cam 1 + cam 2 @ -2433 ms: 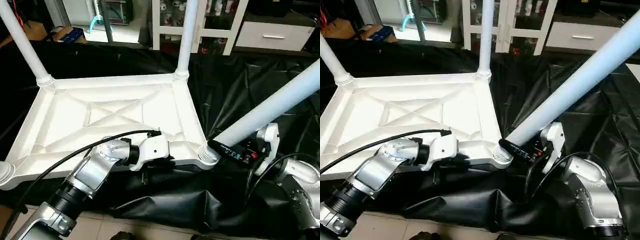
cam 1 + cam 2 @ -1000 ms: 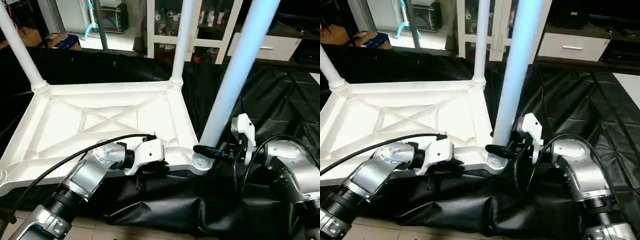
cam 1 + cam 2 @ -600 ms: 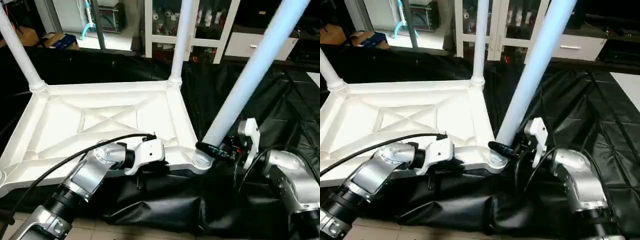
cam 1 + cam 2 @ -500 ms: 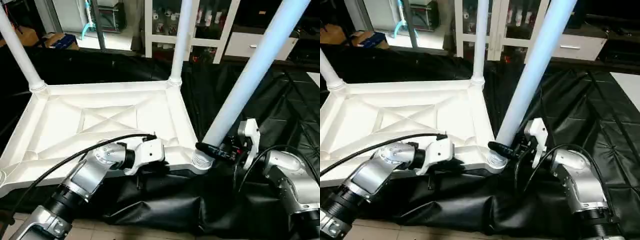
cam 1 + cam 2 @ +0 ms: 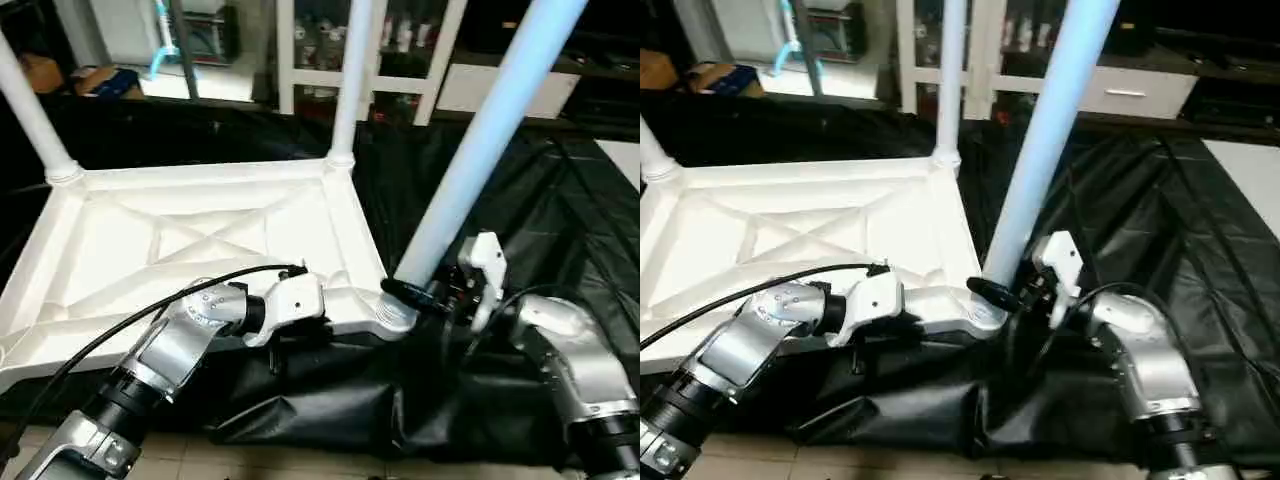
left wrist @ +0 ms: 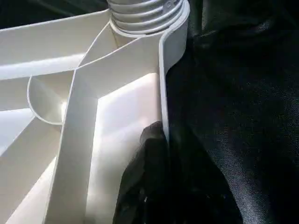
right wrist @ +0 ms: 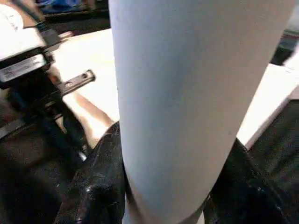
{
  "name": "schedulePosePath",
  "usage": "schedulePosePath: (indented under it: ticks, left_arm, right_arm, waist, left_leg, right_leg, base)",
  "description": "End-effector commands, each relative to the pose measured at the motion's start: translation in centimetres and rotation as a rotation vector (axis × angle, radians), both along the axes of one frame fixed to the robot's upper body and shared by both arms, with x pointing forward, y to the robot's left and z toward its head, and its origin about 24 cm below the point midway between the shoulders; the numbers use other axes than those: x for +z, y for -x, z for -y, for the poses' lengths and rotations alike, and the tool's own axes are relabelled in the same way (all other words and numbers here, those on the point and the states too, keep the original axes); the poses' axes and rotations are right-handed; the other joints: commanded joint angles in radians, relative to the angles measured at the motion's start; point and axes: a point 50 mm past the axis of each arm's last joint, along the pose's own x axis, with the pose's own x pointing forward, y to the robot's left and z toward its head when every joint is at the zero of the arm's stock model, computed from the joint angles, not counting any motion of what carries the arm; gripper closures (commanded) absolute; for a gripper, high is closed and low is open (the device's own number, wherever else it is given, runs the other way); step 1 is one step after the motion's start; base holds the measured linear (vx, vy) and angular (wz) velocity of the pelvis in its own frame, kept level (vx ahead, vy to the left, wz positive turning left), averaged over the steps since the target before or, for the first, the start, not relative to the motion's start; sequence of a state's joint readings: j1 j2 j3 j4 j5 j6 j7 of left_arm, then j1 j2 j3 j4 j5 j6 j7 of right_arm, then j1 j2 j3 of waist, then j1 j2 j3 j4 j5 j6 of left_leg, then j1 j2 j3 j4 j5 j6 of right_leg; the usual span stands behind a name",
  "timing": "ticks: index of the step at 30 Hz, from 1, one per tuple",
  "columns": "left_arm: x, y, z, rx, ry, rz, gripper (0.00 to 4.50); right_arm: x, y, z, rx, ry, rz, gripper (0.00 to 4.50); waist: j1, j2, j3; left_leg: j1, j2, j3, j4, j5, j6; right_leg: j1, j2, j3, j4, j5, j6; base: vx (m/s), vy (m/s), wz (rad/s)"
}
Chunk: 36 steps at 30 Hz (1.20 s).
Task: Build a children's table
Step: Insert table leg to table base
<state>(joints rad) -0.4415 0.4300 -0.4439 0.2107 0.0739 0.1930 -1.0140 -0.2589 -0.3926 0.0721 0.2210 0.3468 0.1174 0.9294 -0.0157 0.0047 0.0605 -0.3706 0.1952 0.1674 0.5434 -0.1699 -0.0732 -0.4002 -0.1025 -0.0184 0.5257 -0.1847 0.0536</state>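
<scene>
While your right gripper (image 5: 412, 297) clamps the long tapered white tube leg (image 5: 470, 165) just above the round corner socket (image 5: 392, 313), note its axis tilts from vertical.

A crumpled black plastic sheet (image 5: 520, 190) is lying spread over the work surface, wrinkling into folds along its near edge, where it is hanging down toward a pale tiled floor (image 5: 330, 468). Beyond the sheet's far edge, a white glass-door cabinet (image 5: 375, 40) is standing with small items showing dimly behind its panes. Just beside it, toward the far right corner, a low white drawer unit (image 5: 1130, 95) with a slim metal handle is sitting against the dark background. Toward the far left corner, a blue box (image 5: 110, 80) is resting on the floor, and a light-blue hooked piece (image 5: 790, 35) is hanging near a dark upright post (image 5: 182, 50).
</scene>
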Motion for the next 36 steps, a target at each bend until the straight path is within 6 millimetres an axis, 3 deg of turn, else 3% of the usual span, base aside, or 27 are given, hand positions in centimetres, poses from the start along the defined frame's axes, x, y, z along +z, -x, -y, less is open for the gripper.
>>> schedulePosePath:
  ticks: [1, 4, 6, 7, 8, 9, 10, 11, 12, 13, 14, 15, 16, 17, 18, 19, 20, 21, 22, 24, 26, 27, 29, 33, 36]
  left_arm:
    - [-0.8, 0.3, 0.6, 0.019, -0.021, -0.019, 4.5]
    - [-0.2, -0.1, 1.4, 0.104, 0.037, -0.032, 4.5]
    - [0.1, -0.2, 1.9, 0.125, 0.061, -0.04, 4.5]
    - [0.2, -0.3, 2.2, 0.149, 0.064, -0.042, 4.5]
    - [0.3, -0.4, 2.4, 0.166, 0.064, -0.042, 4.5]
    - [0.5, -0.6, 2.9, 0.209, 0.061, -0.047, 4.5]
    - [0.6, -0.7, 3.1, 0.231, 0.061, -0.048, 4.5]
    - [0.7, -0.9, 3.4, 0.276, 0.07, -0.05, 4.5]
    - [0.9, -1.1, 3.7, 0.307, 0.076, -0.052, 4.5]
    - [1.2, -1.5, 4.4, 0.402, 0.093, -0.06, 4.5]
    - [1.2, -1.5, 4.4, 0.402, 0.093, -0.06, 4.5]
    - [1.5, -1.7, 4.9, 0.448, 0.114, -0.067, 4.5]
    - [2.0, -2.1, 5.6, 0.512, 0.147, -0.079, 4.5]
    - [2.3, -2.3, 6.0, 0.542, 0.166, -0.071, 4.5]
    - [2.3, -2.3, 6.0, 0.543, 0.167, -0.071, 4.5]
    - [2.8, -2.8, 6.7, 0.588, 0.197, -0.053, 4.5]
    - [2.8, -2.8, 6.7, 0.588, 0.197, -0.053, 4.5]
    - [3.2, -3.1, 7.0, 0.618, 0.22, -0.047, 4.5]
    - [3.7, -3.4, 7.4, 0.658, 0.248, -0.042, 4.5]
    - [4.4, -3.6, 8.0, 0.702, 0.284, -0.039, 4.5]
    - [4.6, -3.6, 8.2, 0.714, 0.293, -0.039, 4.5]
    - [5.0, -3.6, 8.5, 0.73, 0.31, -0.038, 4.5]
    - [5.0, -3.7, 8.5, 0.736, 0.311, -0.038, 4.5]
    - [4.9, -3.9, 7.9, 0.746, 0.3, -0.025, 4.5]
    - [4.7, -4.1, 7.5, 0.752, 0.285, -0.012, 4.5]
  right_arm:
    - [-5.1, 1.4, 1.4, -0.146, 0.127, -0.229, 2.66]
    - [-5.3, 0.6, 1.9, -0.316, 0.1, -0.227, 2.66]
    - [-5.5, 0.2, 2.1, -0.389, 0.112, -0.223, 2.66]
    - [-5.6, -0.1, 2.2, -0.425, 0.14, -0.212, 2.66]
    - [-5.6, -0.4, 2.2, -0.451, 0.157, -0.205, 2.66]
    - [-5.8, -0.9, 2.4, -0.519, 0.186, -0.201, 2.66]
    - [-5.8, -1.1, 2.4, -0.547, 0.197, -0.199, 2.66]
    - [-5.9, -1.4, 2.4, -0.575, 0.215, -0.201, 2.66]
    - [-5.9, -1.5, 2.4, -0.593, 0.226, -0.202, 2.66]
    - [-6.1, -2.1, 2.3, -0.648, 0.272, -0.197, 2.66]
    - [-6.1, -2.1, 2.3, -0.648, 0.272, -0.197, 2.66]
    - [-6.3, -2.4, 2.1, -0.662, 0.301, -0.2, 2.66]
    - [-6.5, -2.9, 1.7, -0.691, 0.325, -0.206, 2.66]
    - [-6.5, -3.2, 1.4, -0.711, 0.334, -0.203, 2.66]
    - [-6.5, -3.2, 1.4, -0.712, 0.334, -0.203, 2.66]
    - [-6.5, -3.9, 1.0, -0.776, 0.312, -0.21, 2.66]
    - [-6.5, -3.9, 1.0, -0.776, 0.312, -0.21, 2.66]
    - [-6.5, -4.3, 0.8, -0.812, 0.306, -0.211, 2.66]
    - [-6.6, -4.7, 0.5, -0.861, 0.295, -0.216, 2.66]
    - [-6.5, -5.2, 0.1, -0.914, 0.299, -0.202, 2.66]
    - [-6.4, -5.3, -0.1, -0.933, 0.301, -0.195, 2.66]
    - [-6.2, -5.7, -0.4, -0.987, 0.273, -0.187, 2.66]
    - [-6.1, -5.8, -0.6, -0.997, 0.269, -0.181, 2.66]
    - [-6.0, -6.0, -0.9, -0.99, 0.27, -0.163, 2.66]
    - [-5.8, -6.3, -0.9, -0.987, 0.224, -0.155, 2.66]
  waist:
    - [-0.014, 0.011, -0.002]
    - [-0.024, 0.014, 0.004]
    - [-0.027, 0.025, 0.009]
    - [-0.031, 0.027, 0.013]
    - [-0.028, 0.039, 0.019]
    - [-0.022, 0.047, 0.027]
    - [0.009, 0.059, 0.027]
    - [0.047, 0.036, 0.021]
    - [0.039, -0.033, 0.02]
    - [0.024, -0.016, 0.019]
    - [0.027, -0.018, 0.014]
    - [0.039, 0.004, 0.003]
    - [0.028, 0.013, 0.001]
    - [0.026, 0.014, 0.007]
    - [0.02, 0.02, 0.01]
    - [0.016, 0.019, 0.004]
    - [0.003, 0.017, 0.008]
    - [0.004, 0.018, 0.003]
    - [-0.003, 0.015, 0.002]
    - [-0.006, 0.015, -0.001]
    - [-0.006, 0.013, -0.004]
    - [-0.006, 0.013, -0.01]
    - [-0.005, 0.014, -0.012]
    - [-0.003, 0.013, -0.015]
    - [-0.003, 0.012, -0.02]
  left_leg:
    - [0.023, 0.021, -0.03, -0.101, -0.772, -0.056]
    - [0.031, 0.019, -0.034, -0.106, -0.807, -0.051]
    - [0.031, 0.025, -0.036, -0.125, -0.847, -0.047]
    - [0.025, 0.029, -0.039, -0.134, -0.861, -0.049]
    - [0.012, 0.037, -0.043, -0.157, -0.905, -0.055]
    - [0.005, 0.043, -0.034, -0.181, -0.95, -0.062]
    - [-0.045, 0.064, -0.008, -0.237, -1.0, -0.062]
    - [-0.033, 0.069, 0.026, -0.235, -0.911, -0.034]
    - [0.093, -0.001, 0.017, -0.031, -0.609, -0.028]
    - [0.113, -0.01, -0.017, 0.069, -0.42, 0.006]
    - [-0.032, -0.006, -0.056, 0.016, -0.148, 0.03]
    - [-0.025, 0.014, -0.045, -0.062, -0.15, -0.024]
    - [-0.009, 0.016, -0.036, -0.07, -0.275, -0.048]
    - [-0.001, 0.013, -0.03, -0.073, -0.354, -0.05]
    - [0.022, 0.01, -0.023, -0.068, -0.495, -0.047]
    - [0.031, 0.011, -0.021, -0.064, -0.525, -0.047]
    - [0.02, 0.01, -0.028, -0.067, -0.562, -0.048]
    - [0.006, 0.015, -0.037, -0.078, -0.547, -0.047]
    - [0.0, 0.013, -0.035, -0.079, -0.531, -0.047]
    - [0.007, 0.012, -0.031, -0.075, -0.529, -0.048]
    - [0.003, 0.012, -0.027, -0.075, -0.511, -0.04]
    - [-0.002, 0.014, -0.022, -0.074, -0.459, -0.029]
    - [-0.006, 0.018, -0.018, -0.074, -0.424, -0.018]
    - [-0.003, 0.015, -0.01, -0.068, -0.434, -0.007]
    - [-0.008, 0.016, -0.005, -0.064, -0.396, 0.002]
  right_leg:
    - [-0.018, -0.008, -0.011, -0.087, -0.645, -0.065]
    - [-0.018, -0.005, -0.023, -0.098, -0.654, -0.061]
    - [0.006, -0.002, -0.05, -0.096, -0.569, -0.073]
    - [0.016, -0.002, -0.06, -0.089, -0.538, -0.077]
    - [0.042, 0.0, -0.071, -0.063, -0.468, -0.086]
    - [0.05, 0.01, -0.082, -0.044, -0.433, -0.096]
    - [0.107, 0.016, -0.081, 0.089, -0.273, -0.117]
    - [0.092, 0.005, -0.026, 0.119, -0.246, -0.085]
    - [-0.071, -0.069, 0.01, -0.103, -0.83, -0.029]
    - [-0.086, -0.144, 0.029, -0.146, -1.018, -0.073]
    - [0.051, -0.141, 0.04, -0.078, -0.957, -0.103]
    - [0.051, -0.056, -0.01, -0.042, -0.626, -0.13]
    - [0.033, -0.018, -0.016, -0.02, -0.396, -0.166]
    - [0.025, -0.014, -0.015, -0.026, -0.387, -0.178]
    - [0.004, -0.02, -0.012, -0.042, -0.491, -0.183]
    - [0.0, -0.024, -0.011, -0.049, -0.515, -0.18]
    - [0.006, -0.022, -0.018, -0.052, -0.545, -0.16]
    - [0.023, -0.022, -0.02, -0.049, -0.51, -0.138]
    - [0.023, -0.021, -0.02, -0.047, -0.466, -0.143]
    - [0.016, -0.019, -0.018, -0.048, -0.442, -0.15]
    - [0.017, -0.018, -0.014, -0.047, -0.416, -0.154]
    - [0.019, -0.018, -0.008, -0.04, -0.342, -0.17]
    - [0.022, -0.014, -0.008, -0.034, -0.279, -0.185]
    - [0.015, -0.018, -0.006, -0.042, -0.337, -0.175]
    - [0.017, -0.018, -0.005, -0.039, -0.303, -0.188]
  base:
    - [0.0, 0.0, 0.0]
    - [0.0, 0.0, 0.0]
    - [-0.028, 0.02, -0.07]
    - [-0.072, 0.046, -0.17]
    - [-0.072, 0.046, -0.17]
    - [-0.12, 0.031, -0.09]
    - [-0.106, -0.032, 0.12]
    - [-0.106, -0.032, 0.12]
    - [-0.002, -0.111, 0.19]
    - [0.041, -0.064, -0.27]
    - [0.041, -0.064, -0.27]
    - [0.041, 0.04, -0.48]
    - [0.0, 0.0, 0.0]
    - [0.0, 0.0, 0.0]
    - [0.0, 0.0, 0.0]
    - [0.0, 0.0, 0.0]
    - [0.0, 0.0, 0.0]
    - [0.0, 0.0, 0.0]
    - [0.0, 0.0, 0.0]
    - [0.0, 0.0, 0.0]
    - [0.0, 0.0, 0.0]
    - [0.0, 0.0, 0.0]
    - [0.0, 0.0, 0.0]
    - [0.0, 0.0, 0.0]
    - [0.0, 0.0, 0.0]
